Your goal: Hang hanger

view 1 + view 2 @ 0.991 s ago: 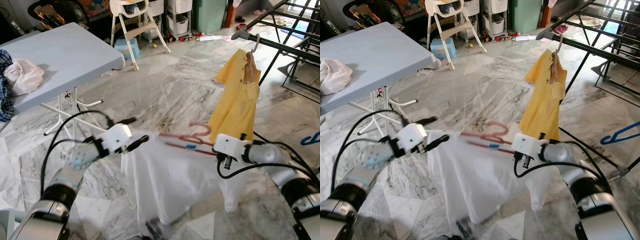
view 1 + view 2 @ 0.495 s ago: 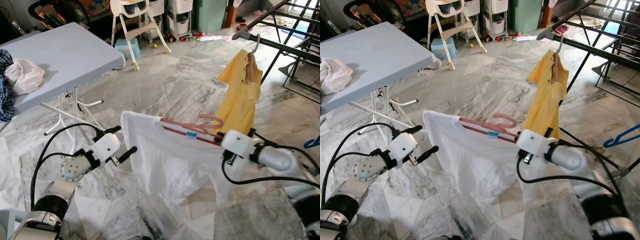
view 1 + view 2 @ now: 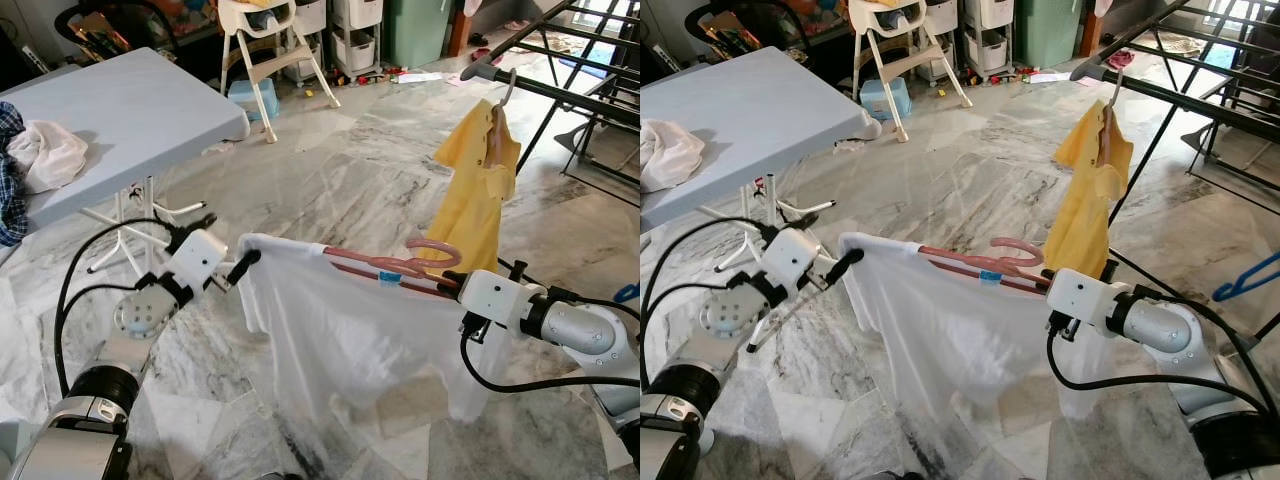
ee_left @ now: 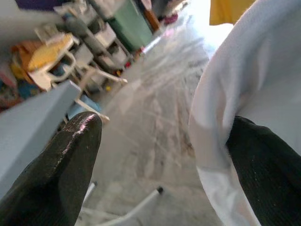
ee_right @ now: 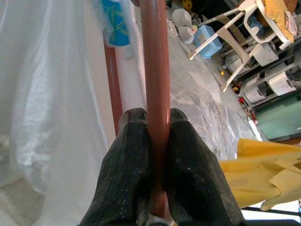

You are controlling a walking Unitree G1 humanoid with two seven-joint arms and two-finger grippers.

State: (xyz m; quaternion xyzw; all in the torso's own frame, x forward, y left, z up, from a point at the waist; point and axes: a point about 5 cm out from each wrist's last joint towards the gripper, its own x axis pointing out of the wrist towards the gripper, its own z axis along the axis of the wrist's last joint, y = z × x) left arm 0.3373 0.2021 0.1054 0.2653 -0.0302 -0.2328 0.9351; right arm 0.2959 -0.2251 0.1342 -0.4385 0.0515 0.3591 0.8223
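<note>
Right wrist view: my right gripper (image 5: pixel 157 141) clenched on pink hanger (image 5: pixel 155 70) carrying white shirt (image 3: pixel 350 340); left wrist view: left gripper (image 4: pixel 164 165) fingers spread, one touching the shirt's edge

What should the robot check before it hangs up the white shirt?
1. Right hand shut tight on the pink hanger: ok.
2. White shirt sits on the hanger: ok, draped over it.
3. Left hand clear of the shirt: not ok, open with one finger at the shirt's edge.
4. Hanger's hook free: ok, it sticks up near the right hand.
5. Room on the drying rack bar: cannot tell; the yellow shirt hangs near its end.
</note>
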